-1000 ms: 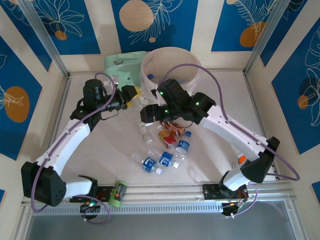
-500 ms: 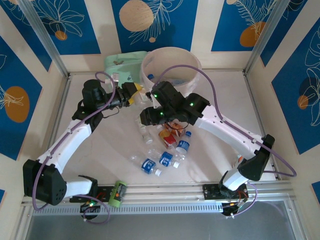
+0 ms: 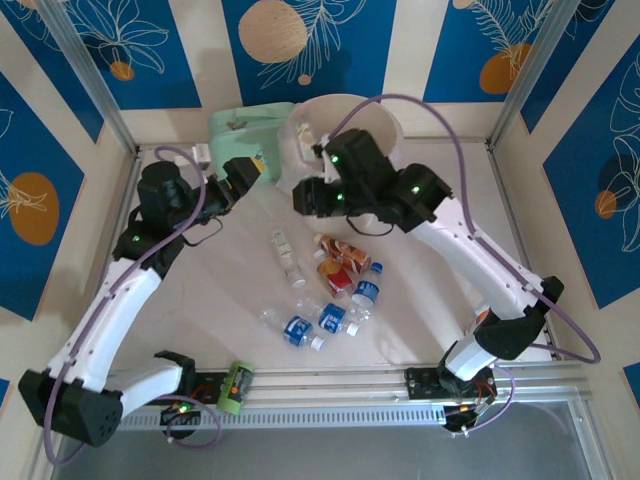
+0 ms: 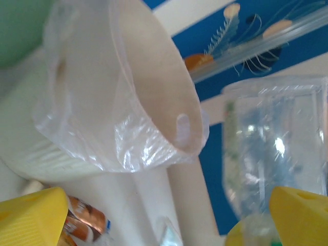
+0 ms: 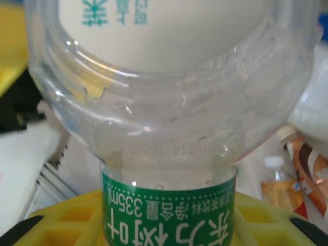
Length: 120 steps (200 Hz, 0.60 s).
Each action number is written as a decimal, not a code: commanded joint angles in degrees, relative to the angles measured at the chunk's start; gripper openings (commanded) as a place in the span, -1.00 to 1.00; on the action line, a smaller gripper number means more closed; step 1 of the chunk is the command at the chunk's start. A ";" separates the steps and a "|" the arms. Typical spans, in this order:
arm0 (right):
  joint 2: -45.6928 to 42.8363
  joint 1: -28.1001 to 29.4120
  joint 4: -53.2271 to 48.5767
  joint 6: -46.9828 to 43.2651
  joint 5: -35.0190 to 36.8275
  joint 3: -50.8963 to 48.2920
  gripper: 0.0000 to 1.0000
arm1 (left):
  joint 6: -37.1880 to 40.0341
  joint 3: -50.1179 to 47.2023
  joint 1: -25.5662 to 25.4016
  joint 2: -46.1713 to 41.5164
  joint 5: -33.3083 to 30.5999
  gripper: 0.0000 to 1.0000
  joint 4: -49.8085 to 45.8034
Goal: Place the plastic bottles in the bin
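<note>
**Blue walls (image 3: 330,40) all round my bench (image 3: 220,290)**

Deep blue panels with white leaf sketches and peach discs, split by cream stripes. Silver posts (image 3: 85,75) slant in at both back corners. Bench top pale, marbled, evenly lit; a metal rail (image 3: 330,385) lines its near edge.

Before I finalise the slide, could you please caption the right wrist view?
Right hand grips a clear green-labelled bottle; orange-labelled bottles lie beyond.
</note>
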 commanded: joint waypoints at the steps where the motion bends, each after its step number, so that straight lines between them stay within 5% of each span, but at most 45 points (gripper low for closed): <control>1: 2.28 -2.90 -1.63 -1.10 2.23 6.01 -0.55 | 7.56 2.09 0.55 -2.11 -10.54 1.00 -10.46; 93: 20.92 -20.09 -12.84 -0.50 -1.03 27.81 -0.50 | 8.16 -2.26 0.55 1.61 -11.63 0.81 -17.08; 120: 23.21 -23.12 -14.01 -0.88 -0.65 28.11 -0.28 | 7.36 -4.89 0.49 3.06 -10.46 0.78 -14.93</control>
